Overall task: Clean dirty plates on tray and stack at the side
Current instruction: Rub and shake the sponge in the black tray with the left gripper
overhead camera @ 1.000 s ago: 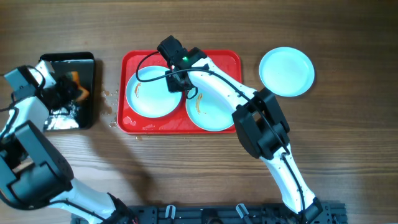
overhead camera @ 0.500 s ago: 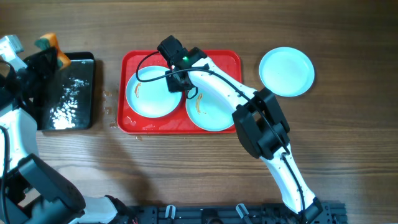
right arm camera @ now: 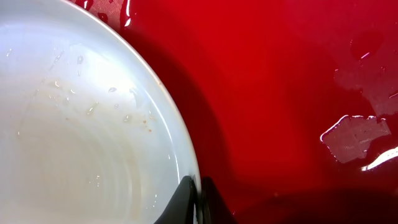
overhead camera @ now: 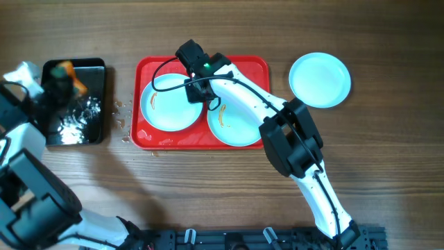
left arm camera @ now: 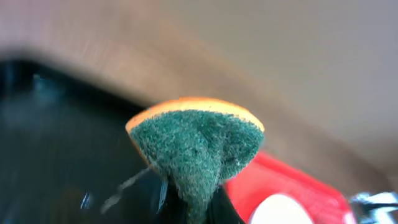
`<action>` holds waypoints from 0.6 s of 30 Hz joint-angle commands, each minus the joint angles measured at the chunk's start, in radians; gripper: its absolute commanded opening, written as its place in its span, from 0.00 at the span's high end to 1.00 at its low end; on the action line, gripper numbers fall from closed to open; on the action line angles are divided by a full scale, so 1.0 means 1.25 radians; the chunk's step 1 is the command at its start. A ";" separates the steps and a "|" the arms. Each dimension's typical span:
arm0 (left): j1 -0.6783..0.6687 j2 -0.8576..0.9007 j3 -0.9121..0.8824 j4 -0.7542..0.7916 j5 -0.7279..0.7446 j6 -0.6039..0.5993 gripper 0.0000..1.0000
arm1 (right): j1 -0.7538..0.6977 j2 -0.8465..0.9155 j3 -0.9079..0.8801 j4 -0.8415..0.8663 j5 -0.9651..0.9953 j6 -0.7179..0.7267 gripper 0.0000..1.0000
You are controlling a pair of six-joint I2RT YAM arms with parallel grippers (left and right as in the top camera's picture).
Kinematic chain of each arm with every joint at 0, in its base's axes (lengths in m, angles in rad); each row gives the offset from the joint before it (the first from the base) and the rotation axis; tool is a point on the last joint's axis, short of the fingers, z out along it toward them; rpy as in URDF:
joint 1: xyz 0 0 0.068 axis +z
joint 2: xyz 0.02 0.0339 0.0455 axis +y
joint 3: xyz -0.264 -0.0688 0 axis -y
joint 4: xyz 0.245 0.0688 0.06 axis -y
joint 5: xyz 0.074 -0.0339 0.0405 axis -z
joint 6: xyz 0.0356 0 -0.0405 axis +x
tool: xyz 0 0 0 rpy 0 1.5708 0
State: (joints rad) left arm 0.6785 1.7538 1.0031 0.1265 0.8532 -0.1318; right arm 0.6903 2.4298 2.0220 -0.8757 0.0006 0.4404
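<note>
roughly a third done by my guess: the third plate (overhead camera: 320, 80) sits off the tray (overhead camera: 253, 66) on the table (overhead camera: 208, 194) to the right, looks clean, nothing stacked on it yet. two plates remain in the tray, side by side, rims nearly touching. the smeared plate (overhead camera: 239, 128) on the right has obvious orange-brown streaks, the pan-side plate (overhead camera: 166, 107) has a small mark near its left edge and looks wet w/ faint specks up close. right gripper (right arm camera: 195, 199) is clenched on a plate rim, fingers pinched right at the edge where white meets red; i'd say it's the pan-side plate, prob to steady it. left gripper (overhead camera: 62, 82) is clamped on the sponge (left arm camera: 196, 140), green scrub face w/ orange back, over the black pan (overhead camera: 94, 76), well apart from the tray. room-wise: the right arm lies diagonally across the smeared plate, so the sponge approach has to come from the left over the tray's raised rim. water drops lie on the wood between pan and tray. plenty of bare table below and right for stacking.
</note>
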 commanded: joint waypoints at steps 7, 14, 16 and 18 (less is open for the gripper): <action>0.005 -0.217 0.014 0.075 0.088 -0.091 0.96 | 0.003 0.018 -0.017 -0.020 0.002 -0.038 0.96; 0.005 -0.045 0.013 -0.146 -0.166 0.034 0.96 | 0.003 0.018 -0.017 -0.018 0.001 -0.038 0.96; 0.009 0.015 0.013 -0.157 -0.154 0.034 0.96 | 0.003 0.018 -0.017 -0.018 -0.001 -0.038 0.96; 0.013 0.038 0.013 -0.154 -0.104 0.034 0.96 | 0.003 0.018 -0.017 -0.018 -0.001 -0.038 0.96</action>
State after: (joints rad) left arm 0.6842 1.7359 1.0267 -0.0662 0.7235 -0.1478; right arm 0.6903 2.4298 2.0220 -0.8776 -0.0010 0.4175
